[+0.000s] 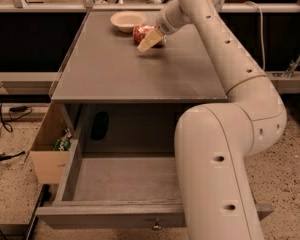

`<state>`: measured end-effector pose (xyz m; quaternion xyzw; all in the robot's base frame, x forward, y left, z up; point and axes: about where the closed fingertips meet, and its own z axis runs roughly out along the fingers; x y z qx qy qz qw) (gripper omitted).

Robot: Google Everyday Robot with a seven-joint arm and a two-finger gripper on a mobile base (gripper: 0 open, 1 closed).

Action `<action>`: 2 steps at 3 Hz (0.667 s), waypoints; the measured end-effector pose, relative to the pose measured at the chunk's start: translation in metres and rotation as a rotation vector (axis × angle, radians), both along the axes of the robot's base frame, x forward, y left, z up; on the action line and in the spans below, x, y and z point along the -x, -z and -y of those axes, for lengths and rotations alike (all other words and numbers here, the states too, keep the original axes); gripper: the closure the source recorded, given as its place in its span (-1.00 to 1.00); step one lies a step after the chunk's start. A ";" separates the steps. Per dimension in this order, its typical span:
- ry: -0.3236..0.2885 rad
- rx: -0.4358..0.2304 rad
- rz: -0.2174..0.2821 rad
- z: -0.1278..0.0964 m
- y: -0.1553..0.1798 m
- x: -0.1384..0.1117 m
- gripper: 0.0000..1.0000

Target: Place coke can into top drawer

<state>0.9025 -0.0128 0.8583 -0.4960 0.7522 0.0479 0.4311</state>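
The coke can [140, 32] is red with white markings and lies on the grey cabinet top [115, 69], at the back, just right of the cream bowl [127, 20]. My gripper [147, 40] reaches down from the arm at the upper right and is at the can, its cream tip in front of the can's right half. The top drawer [115, 216] is pulled wide open at the bottom of the view. Its inside is bare but for a dark oval thing at the back left, and its small metal knob [156, 226] is on the front panel.
My large white arm [215, 159] covers the drawer's right side and the cabinet's right front. A brown cardboard box [47, 151] with a green packet inside stands on the floor left of the drawer. Cables lie on the floor at far left.
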 end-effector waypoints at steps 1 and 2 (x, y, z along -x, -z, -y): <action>0.000 -0.001 -0.001 0.000 0.001 0.000 -0.65; 0.000 -0.001 -0.001 0.000 0.001 0.000 -0.21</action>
